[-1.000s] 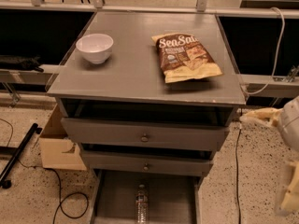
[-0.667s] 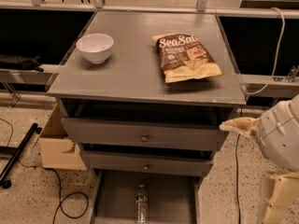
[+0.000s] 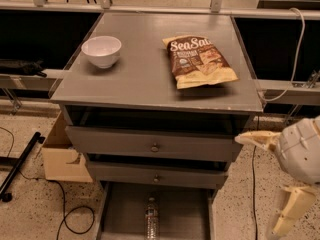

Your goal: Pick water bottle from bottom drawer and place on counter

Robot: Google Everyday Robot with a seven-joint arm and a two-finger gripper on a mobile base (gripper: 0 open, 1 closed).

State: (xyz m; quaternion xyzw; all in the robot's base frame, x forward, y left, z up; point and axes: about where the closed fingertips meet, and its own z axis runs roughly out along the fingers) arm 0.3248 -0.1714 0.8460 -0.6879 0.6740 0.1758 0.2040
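The water bottle [image 3: 151, 218] lies lengthwise on the floor of the open bottom drawer [image 3: 182, 209], with its white cap pointing toward the cabinet. The counter [image 3: 145, 74] is the grey top of the cabinet. My gripper [image 3: 257, 184] is at the right edge of the view, beside the cabinet at the height of the two knobbed drawer fronts. It is to the right of the bottle and above it. Its two cream fingers [image 3: 256, 138] are spread apart and hold nothing.
A white bowl [image 3: 101, 50] stands on the left of the counter and a Sea Salt chip bag [image 3: 200, 61] lies on the right. A cardboard box [image 3: 62, 156] sits on the floor left of the cabinet. Cables and a black pole [image 3: 20, 164] lie on the speckled floor.
My gripper has come in from the right edge toward the cabinet's right side. The bottle, bowl and bag have not moved.
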